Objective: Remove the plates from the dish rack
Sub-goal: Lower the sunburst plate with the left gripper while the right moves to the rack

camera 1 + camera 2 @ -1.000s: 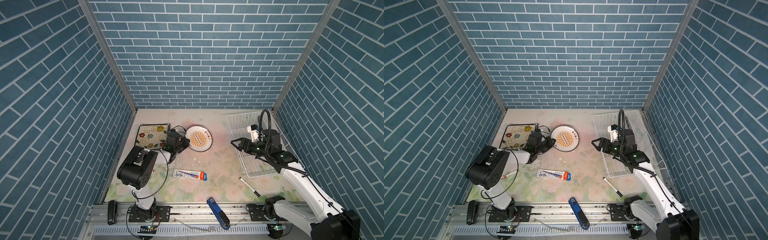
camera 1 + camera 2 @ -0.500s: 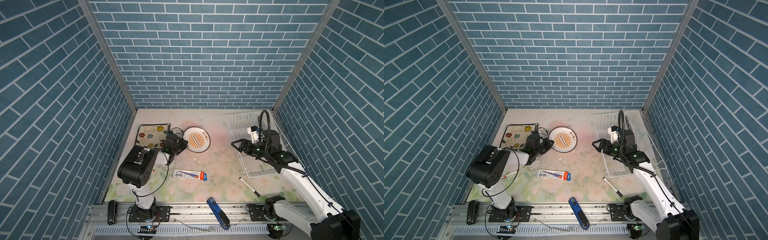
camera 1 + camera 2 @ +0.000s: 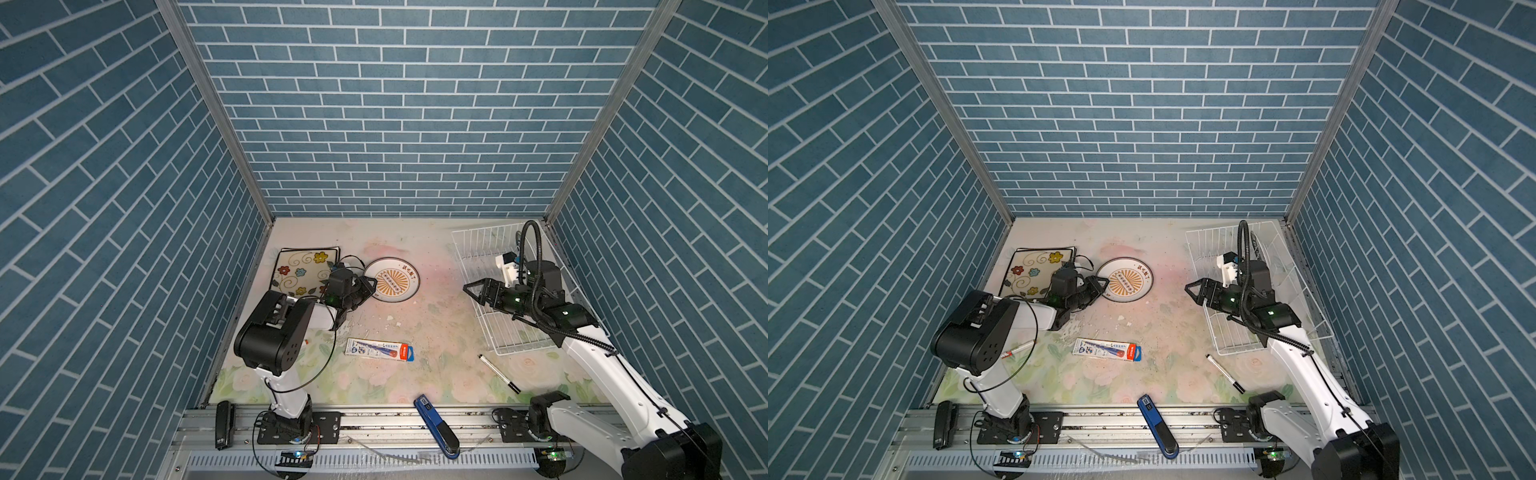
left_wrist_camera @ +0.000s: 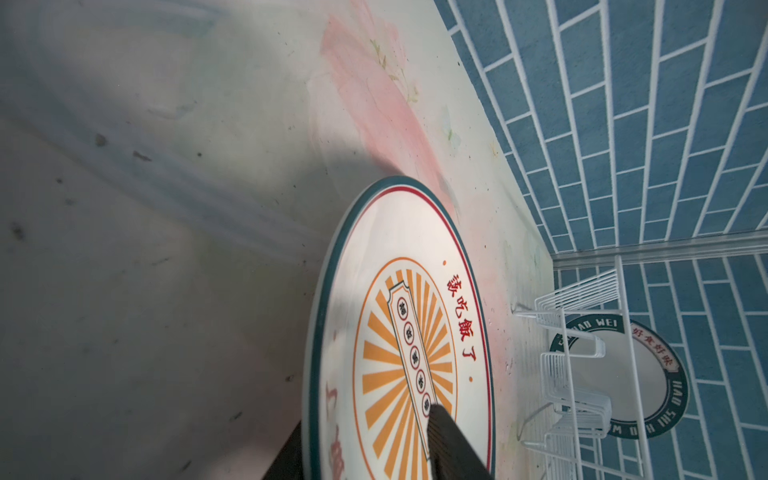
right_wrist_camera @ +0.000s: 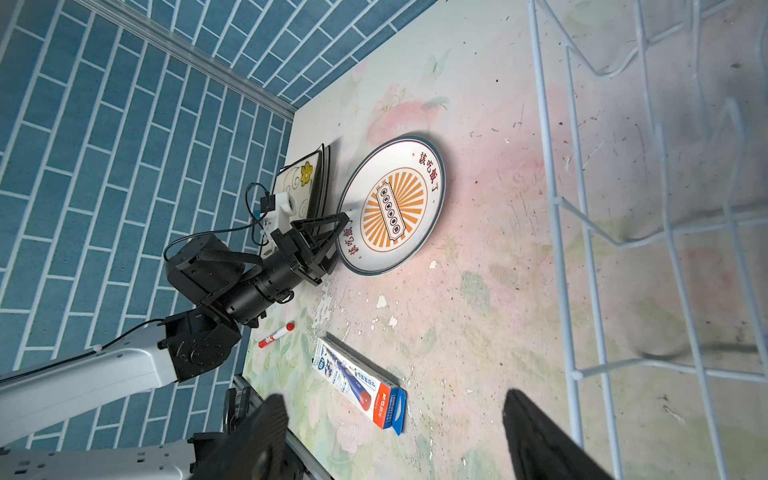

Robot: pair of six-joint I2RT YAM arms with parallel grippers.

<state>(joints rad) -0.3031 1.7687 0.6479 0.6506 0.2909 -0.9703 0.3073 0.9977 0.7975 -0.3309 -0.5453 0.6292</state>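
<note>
Dropped the grip on the left gripper [image 3: 370,287]: clamped on the rim a second ago, jaws partway apart at this point, straddling the near edge of the sunburst plate [image 3: 392,282] without pinching it (one finger [image 4: 449,440] over the plate face in left wrist view, its partner outside the rim). Left that plate lying face up on the counter [image 3: 436,316], just beside the stack of square plates [image 3: 303,272] at the back left, well apart from the dish rack [image 3: 513,332]. Read that as set-down finished for this one. Kept the right gripper [image 3: 471,293] wide open and empty over the rack's left edge, same as a second ago. Not done yet, though: spotted a lettered plate [image 4: 623,374] standing upright among the prongs in left wrist view. Judged the next call as backing the left jaws straight off the rim without dragging the plate, then sending the right arm in for the one left. Couldn't confirm the rest of the rack from the top views (arm in the way).
</note>
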